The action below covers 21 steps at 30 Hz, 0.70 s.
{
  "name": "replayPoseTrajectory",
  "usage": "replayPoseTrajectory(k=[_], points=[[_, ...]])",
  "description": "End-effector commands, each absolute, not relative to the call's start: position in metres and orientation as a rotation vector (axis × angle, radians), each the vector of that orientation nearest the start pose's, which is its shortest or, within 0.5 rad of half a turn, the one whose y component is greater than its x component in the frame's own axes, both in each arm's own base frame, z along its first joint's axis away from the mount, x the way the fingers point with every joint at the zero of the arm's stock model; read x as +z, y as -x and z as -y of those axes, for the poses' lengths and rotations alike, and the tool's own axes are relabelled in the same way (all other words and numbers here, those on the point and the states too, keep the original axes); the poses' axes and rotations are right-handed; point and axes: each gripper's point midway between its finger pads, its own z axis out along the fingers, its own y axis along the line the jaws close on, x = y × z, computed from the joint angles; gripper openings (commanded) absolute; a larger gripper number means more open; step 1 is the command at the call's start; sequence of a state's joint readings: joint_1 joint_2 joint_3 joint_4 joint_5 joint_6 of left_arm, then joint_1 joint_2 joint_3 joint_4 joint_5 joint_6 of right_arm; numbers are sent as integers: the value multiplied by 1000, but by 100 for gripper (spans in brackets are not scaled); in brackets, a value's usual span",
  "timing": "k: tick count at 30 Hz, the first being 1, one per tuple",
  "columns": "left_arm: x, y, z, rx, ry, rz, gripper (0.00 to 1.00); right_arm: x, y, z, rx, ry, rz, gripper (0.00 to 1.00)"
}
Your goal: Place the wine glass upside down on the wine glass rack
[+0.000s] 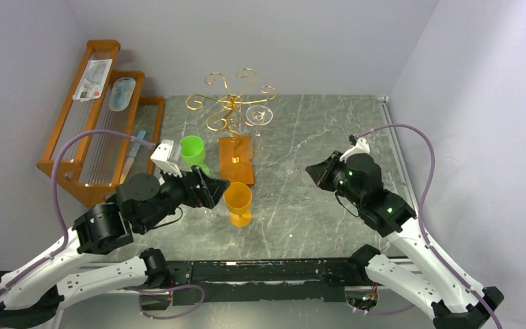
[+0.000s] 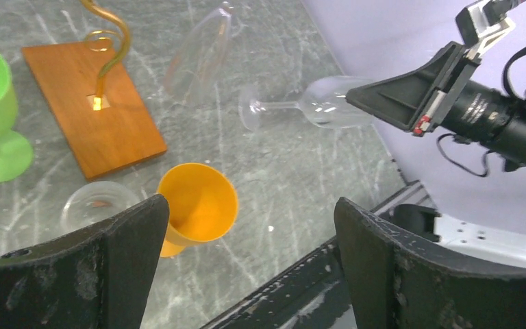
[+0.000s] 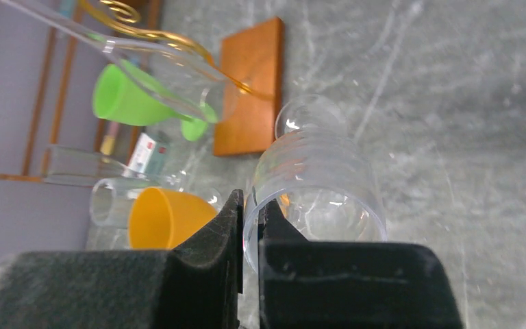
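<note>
The wine glass rack (image 1: 231,103) is a gold wire stand with curled arms on an orange-brown base (image 1: 236,159), at the table's back middle. A clear glass (image 1: 260,113) hangs upside down on it. My right gripper (image 3: 252,205) is shut on the rim of a clear wine glass (image 3: 322,185). The glass lies sideways, with its stem and foot (image 2: 250,110) pointing toward the rack. It is held clear of the table. My left gripper (image 2: 250,226) is open and empty, just left of an orange cup (image 2: 198,205).
A green goblet (image 1: 193,152) stands left of the rack base. The orange cup (image 1: 238,203) stands in front of it, with a clear glass (image 2: 96,205) beside it. A stepped wooden shelf (image 1: 103,116) lines the left wall. Walls close in at left, back and right.
</note>
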<state>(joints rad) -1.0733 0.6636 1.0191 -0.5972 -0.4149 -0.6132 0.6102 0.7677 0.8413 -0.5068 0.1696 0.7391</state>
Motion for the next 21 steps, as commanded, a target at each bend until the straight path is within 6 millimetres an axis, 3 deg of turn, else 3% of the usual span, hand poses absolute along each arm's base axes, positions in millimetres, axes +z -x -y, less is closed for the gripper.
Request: replayPoseTrajectory(k=[1, 6, 11, 14, 20, 21], points=[[365, -151, 221, -1040, -85, -1830, 95, 302, -241, -179, 862, -131, -1765, 0], [372, -146, 249, -1159, -107, -1844, 96, 349, -228, -178, 948, -68, -1578, 0], [371, -147, 285, -1269, -122, -1864, 97, 391, -201, -145, 963, -103, -1343, 0], [385, -149, 304, -1365, -107, -1818, 95, 414, -186, -128, 958, -102, -1228, 0], [445, -153, 325, -1486, -124, -1648, 93, 452, -155, -108, 982, -70, -1026, 0], [448, -154, 331, -1487, -142, -1649, 93, 459, -148, -107, 990, -53, -987, 0]])
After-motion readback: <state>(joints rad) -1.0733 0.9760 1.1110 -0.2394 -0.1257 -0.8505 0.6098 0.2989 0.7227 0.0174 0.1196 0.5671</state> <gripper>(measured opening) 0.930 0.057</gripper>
